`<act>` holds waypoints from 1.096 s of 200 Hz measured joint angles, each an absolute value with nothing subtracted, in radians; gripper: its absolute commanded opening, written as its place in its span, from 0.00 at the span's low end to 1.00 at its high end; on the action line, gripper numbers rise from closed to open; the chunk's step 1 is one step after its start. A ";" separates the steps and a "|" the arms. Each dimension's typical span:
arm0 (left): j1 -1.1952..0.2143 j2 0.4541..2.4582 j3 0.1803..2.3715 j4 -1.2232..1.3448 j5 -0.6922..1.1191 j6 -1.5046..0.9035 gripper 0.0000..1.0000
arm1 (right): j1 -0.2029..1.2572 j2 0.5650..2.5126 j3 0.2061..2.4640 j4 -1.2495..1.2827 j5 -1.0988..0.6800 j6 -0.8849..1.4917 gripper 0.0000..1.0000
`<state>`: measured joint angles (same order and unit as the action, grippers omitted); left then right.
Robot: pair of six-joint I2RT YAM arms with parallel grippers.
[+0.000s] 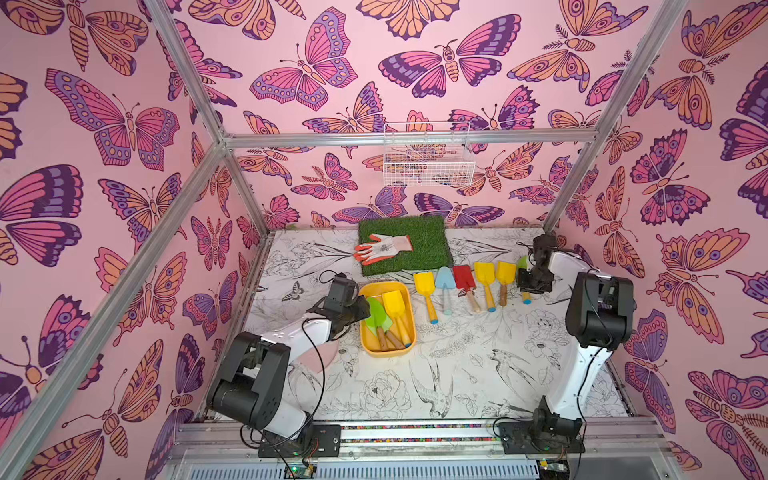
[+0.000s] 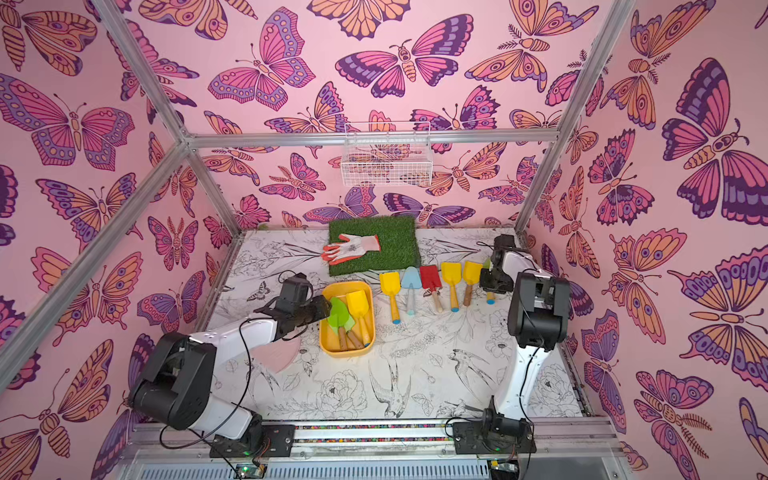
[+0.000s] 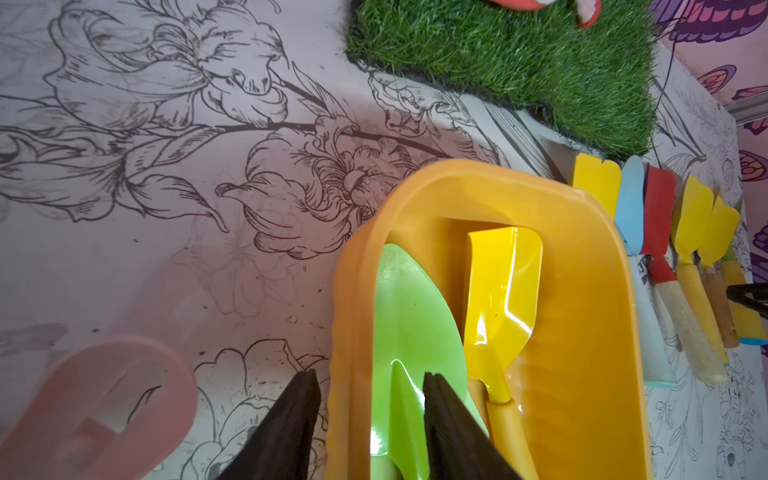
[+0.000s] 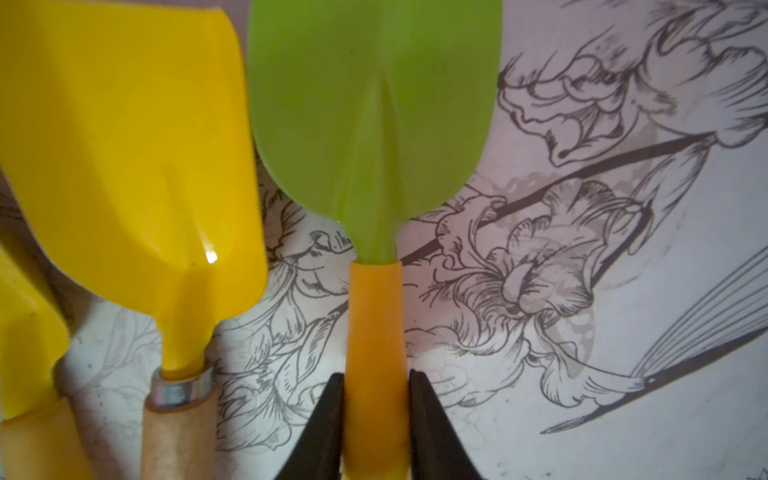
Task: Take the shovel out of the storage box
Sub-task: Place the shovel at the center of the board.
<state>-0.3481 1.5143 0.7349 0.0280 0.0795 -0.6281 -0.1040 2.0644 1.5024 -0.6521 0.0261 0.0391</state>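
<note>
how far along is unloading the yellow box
Done: five shovels in a row on the table. In hand: right end effector clamps the handle of the green shovel at the row's end. To do: a yellow shovel and green ones in the storage box.

Orange-white glove (image 1: pixel 382 248) on green grass mat (image 1: pixel 430 239) — white wire basket (image 1: pixel 428 160) high at back; pink piece (image 1: pixel 323 357) on floral table cover (image 1: pixel 457 374).

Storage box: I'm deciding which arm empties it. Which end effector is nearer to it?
Left. The left end effector straddles the storage box wall, one finger inside; the right end effector grips the handle of a green shovel well away from it.
</note>
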 measured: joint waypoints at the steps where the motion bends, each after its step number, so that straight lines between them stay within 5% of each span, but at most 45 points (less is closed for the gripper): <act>1: -0.348 1.514 0.735 0.028 0.080 -0.628 0.48 | -0.104 2.064 1.502 -0.653 0.026 0.039 0.08; 105: -0.348 1.514 0.735 0.028 0.080 -0.628 0.48 | -0.102 2.024 1.472 -0.632 0.028 0.047 0.51; 219: -0.348 1.513 0.734 0.028 0.080 -0.628 0.48 | 0.001 1.694 1.271 -0.566 0.062 0.174 0.44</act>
